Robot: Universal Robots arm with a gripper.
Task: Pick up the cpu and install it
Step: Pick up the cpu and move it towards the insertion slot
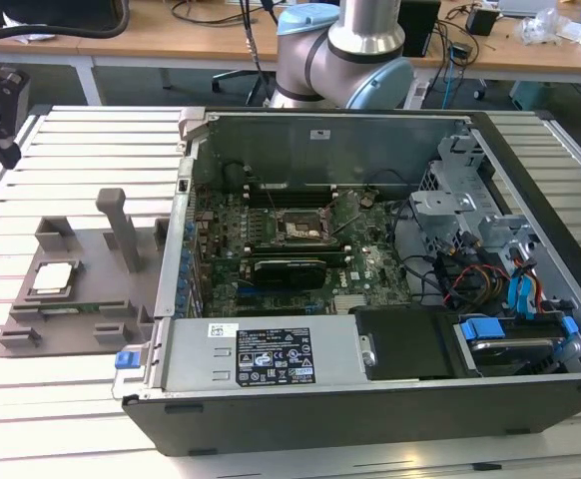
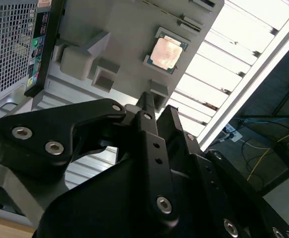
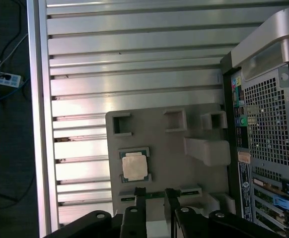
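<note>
Your pincer (image 3: 154,191) hangs above the grey holder tray (image 3: 170,157). Its two black fingers (image 3: 139,194) stand a narrow gap apart with nothing between them, so it is carrying nothing.

The cpu (image 3: 134,166) lies flat in its square seat on that tray, silvery top up. It is just ahead of your fingertips and below them, closer to one finger than the other, and clear of both. In the second wrist view the same chip (image 2: 165,51) sits beyond the finger ends, again untouched.

The tray rests on the slatted metal tabletop (image 3: 134,89). The open computer case (image 3: 268,109) stands just beside the tray, on the far side of it from the bare slats.

In the exterior view the cpu (image 1: 53,278) is on the tray, near an upright grey post (image 1: 121,226). The processor socket (image 1: 300,230) on the board inside the case is well apart from the chip.
</note>
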